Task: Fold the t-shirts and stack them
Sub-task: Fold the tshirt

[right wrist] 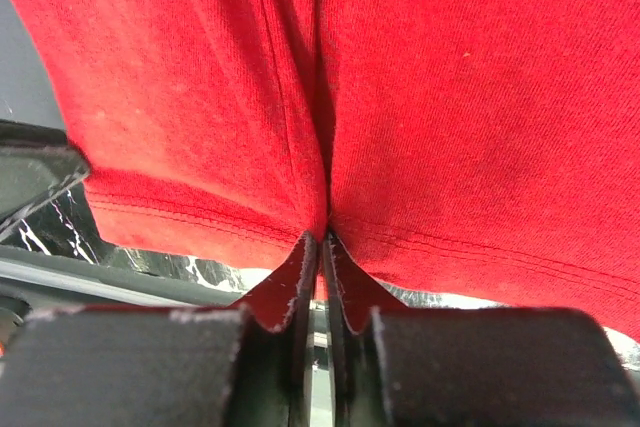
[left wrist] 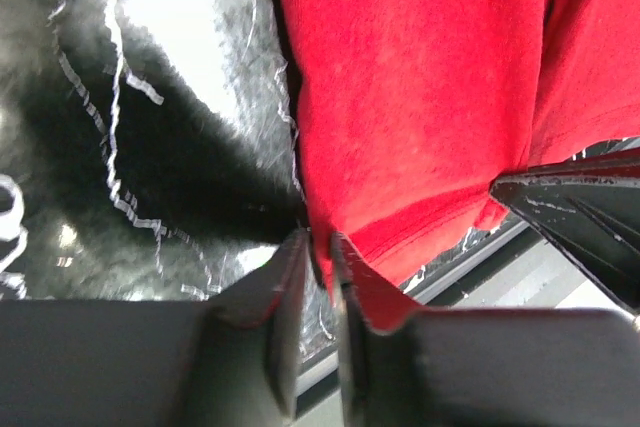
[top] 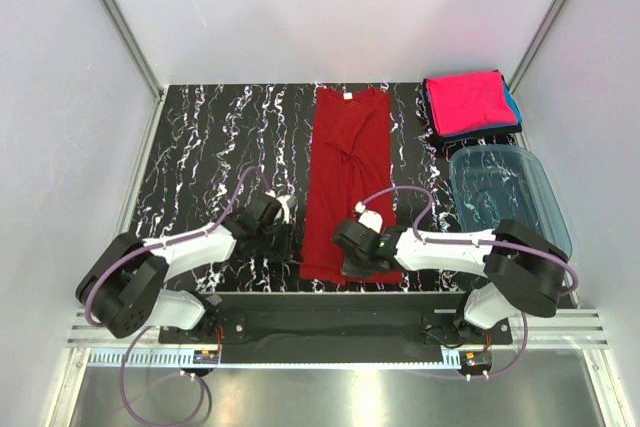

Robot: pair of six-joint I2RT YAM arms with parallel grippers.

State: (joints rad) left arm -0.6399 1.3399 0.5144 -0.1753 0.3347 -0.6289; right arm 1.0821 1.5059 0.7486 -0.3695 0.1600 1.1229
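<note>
The dark red t-shirt (top: 345,172) lies as a long narrow strip down the middle of the table, white neck label at the far end. My left gripper (top: 292,247) is shut on its near left hem corner; in the left wrist view the red cloth (left wrist: 420,97) is pinched between the fingers (left wrist: 290,277). My right gripper (top: 362,259) is shut on the middle of the near hem; the right wrist view shows the hem (right wrist: 320,127) gathered into the closed fingertips (right wrist: 305,267). A folded bright pink t-shirt (top: 466,103) lies on a teal-blue one (top: 513,102) at the far right.
A translucent blue plastic tub (top: 505,195) stands at the right, just beyond my right arm. The black marbled table (top: 215,157) has a metal front rail (top: 330,332) close under both grippers. White walls enclose the back and sides.
</note>
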